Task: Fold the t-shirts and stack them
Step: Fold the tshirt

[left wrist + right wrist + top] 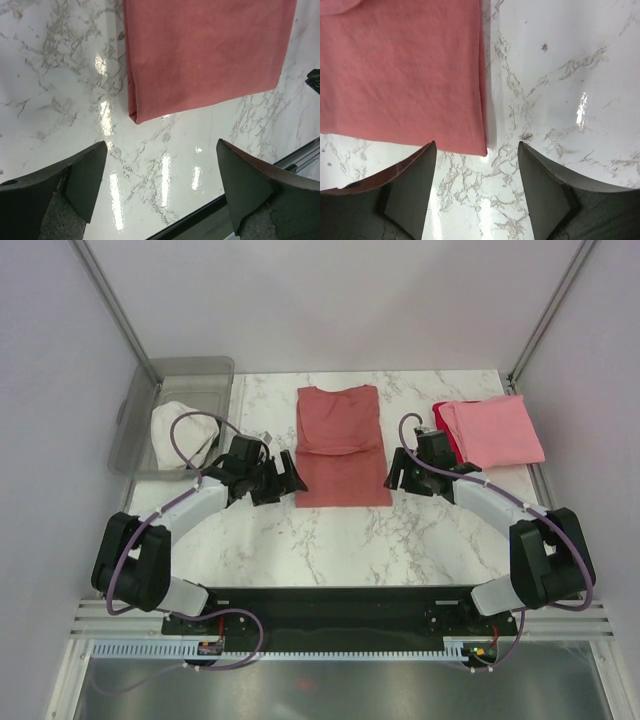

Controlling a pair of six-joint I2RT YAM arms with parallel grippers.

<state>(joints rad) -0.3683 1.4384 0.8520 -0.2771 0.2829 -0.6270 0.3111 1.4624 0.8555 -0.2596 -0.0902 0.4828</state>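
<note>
**Left gripper** (pixel 161 145): jaws spread wide, released, nothing between them. Both fingers hang above bare table, just off the near left corner of the salmon-red shirt, not touching it.

**Right gripper** (pixel 476 146): jaws parted, released, holding nothing. It hangs at the near right corner of the same shirt. In the right wrist view the left finger overlaps the cloth's near edge and the right finger stands over bare marble. The right finger does not touch the cloth; whether the left one does cannot be told.

**Salmon-red shirt** (pixel 340 445): lies flat at the middle of the table, between the two grippers. It is folded into a tall rectangle with straight side edges, and the neckline is at the far end. A crosswise crease or fold line shows about halfway down.

**Light pink shirt** (pixel 495 430): folded, at the far right of the table, slightly askew. It lies on top of the bright red shirt.

**Bright red shirt** (pixel 447 430): under the pink one, with only a strip showing along the left side, near the right arm's wrist.

**Table** (pixel 330 540): white marble pattern with grey veins, glossy, showing light reflections.

**Grey bin** (pixel 190 370): translucent, at the far left edge of the table, well apart from the shirts.

**White cloth** (pixel 185 435): bunched up inside the bin at its near end.
</note>
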